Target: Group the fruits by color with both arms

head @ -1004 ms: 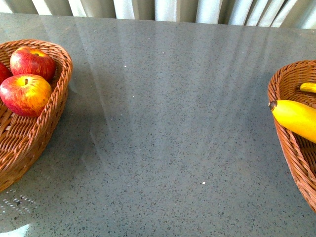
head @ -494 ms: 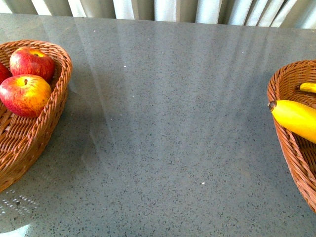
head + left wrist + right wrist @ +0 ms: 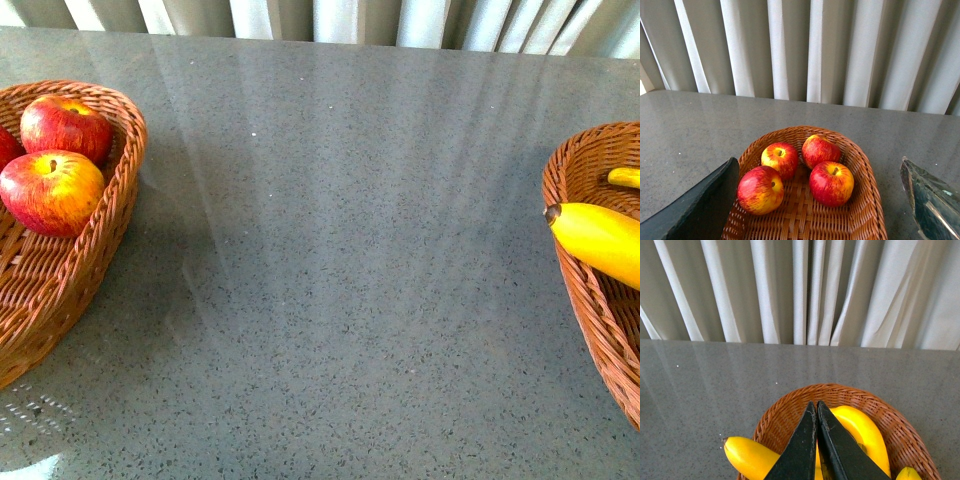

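On the grey table [image 3: 340,250] two wicker baskets stand well apart, one at the 9 o'clock side of the front view and one at the 3 o'clock side. The left basket [image 3: 95,250] holds the apples; from the front only two whole apples and a small part of a third show, but the left wrist view shows four apples [image 3: 831,183] lying close together inside the same basket [image 3: 867,200]. They are red with yellow streaks, and some of them touch each other. The left gripper [image 3: 820,205] hangs above this basket with its two fingers [image 3: 700,205] spread wide, and nothing is between them. The right basket [image 3: 590,290] holds the bananas [image 3: 600,240]; one banana lies with its dark tip over the rim, pointing toward 9 o'clock in the front view, and another shows only a small yellow end behind it. In the right wrist view the right gripper [image 3: 817,450] is above the basket [image 3: 775,415] with its black fingers pressed together, and they hold nothing that I can see. The bananas [image 3: 862,432] lie under them. White curtains [image 3: 800,290] hang behind the table.
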You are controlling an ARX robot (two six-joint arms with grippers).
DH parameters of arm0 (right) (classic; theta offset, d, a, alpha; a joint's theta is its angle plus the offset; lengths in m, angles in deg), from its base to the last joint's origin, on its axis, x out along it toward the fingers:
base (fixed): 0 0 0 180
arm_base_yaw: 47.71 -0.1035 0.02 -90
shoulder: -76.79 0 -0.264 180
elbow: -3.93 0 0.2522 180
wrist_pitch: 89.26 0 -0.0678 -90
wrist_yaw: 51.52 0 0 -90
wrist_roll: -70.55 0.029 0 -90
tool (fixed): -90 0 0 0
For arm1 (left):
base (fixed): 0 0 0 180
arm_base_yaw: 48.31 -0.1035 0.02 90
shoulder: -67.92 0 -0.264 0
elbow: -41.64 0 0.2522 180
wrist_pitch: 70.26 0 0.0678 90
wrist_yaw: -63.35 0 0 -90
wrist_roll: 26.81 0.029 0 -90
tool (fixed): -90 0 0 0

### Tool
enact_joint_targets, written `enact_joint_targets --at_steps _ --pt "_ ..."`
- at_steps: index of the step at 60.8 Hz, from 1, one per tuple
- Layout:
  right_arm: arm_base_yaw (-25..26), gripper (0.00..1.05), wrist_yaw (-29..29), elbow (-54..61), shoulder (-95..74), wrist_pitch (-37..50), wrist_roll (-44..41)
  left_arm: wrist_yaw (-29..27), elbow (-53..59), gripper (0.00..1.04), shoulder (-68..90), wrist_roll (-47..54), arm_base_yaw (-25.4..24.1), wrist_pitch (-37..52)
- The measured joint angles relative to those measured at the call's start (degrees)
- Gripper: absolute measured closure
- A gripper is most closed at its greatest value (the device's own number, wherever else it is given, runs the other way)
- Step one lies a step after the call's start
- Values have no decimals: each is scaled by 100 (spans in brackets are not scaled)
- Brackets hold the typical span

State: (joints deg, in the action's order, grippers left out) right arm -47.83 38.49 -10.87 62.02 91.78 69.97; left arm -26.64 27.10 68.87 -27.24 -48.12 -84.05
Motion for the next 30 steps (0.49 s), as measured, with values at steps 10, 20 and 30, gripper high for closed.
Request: enact_joint_targets --at_steps 10,20,30 --pt "0 103 0 0 278 -275 -2 0 2 9 0 0 0 2" --pt "0 103 2 -2 610 -625 0 0 2 9 0 0 0 0" --pt "2 103 0 -2 1419 -1456 0 2 2 9 0 0 2 2"
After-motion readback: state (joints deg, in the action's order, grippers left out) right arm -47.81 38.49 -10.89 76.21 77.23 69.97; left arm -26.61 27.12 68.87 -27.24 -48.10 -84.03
